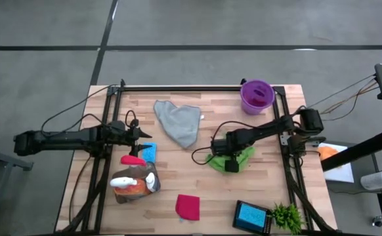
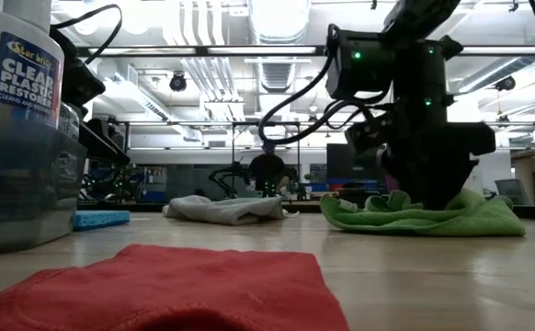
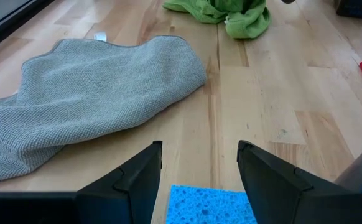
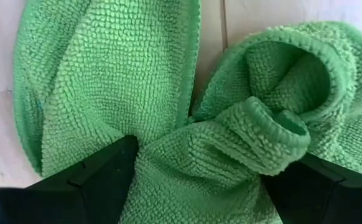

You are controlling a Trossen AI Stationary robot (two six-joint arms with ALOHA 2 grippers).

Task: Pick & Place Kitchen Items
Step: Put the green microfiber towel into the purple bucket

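Looking straight down first, I take the green cloth (image 1: 232,159) as my landmark. My right gripper (image 1: 231,164) sits directly on it, fingers spread and pressed into the fabric with folds between them, nothing lifted. The grey cloth (image 1: 178,122) lies up and left of it with bare wood between. Farther left, my left gripper (image 1: 140,133) hovers with its fingers apart, holding nothing, just above a blue sponge (image 1: 148,152). The orange spray bottle (image 1: 133,183) lies just below that sponge, toward the table's left rail (image 1: 99,164). Below the green cloth the red cloth (image 1: 188,206) sits near the front edge; a second blue sponge on a black tray (image 1: 251,215) and a small plant (image 1: 287,215) crowd the front right corner. A purple container (image 1: 256,96) stands behind the green cloth.

From table height, the right gripper stands in the green cloth (image 2: 424,214), the red cloth (image 2: 176,285) close to the lens, workshop lights and benches beyond.

On the left wrist camera, open fingers (image 3: 131,180) frame the sponge (image 3: 209,204), grey cloth (image 3: 81,106) ahead.

On the right wrist camera, green cloth (image 4: 168,106) fills the space between wide fingers (image 4: 100,177).
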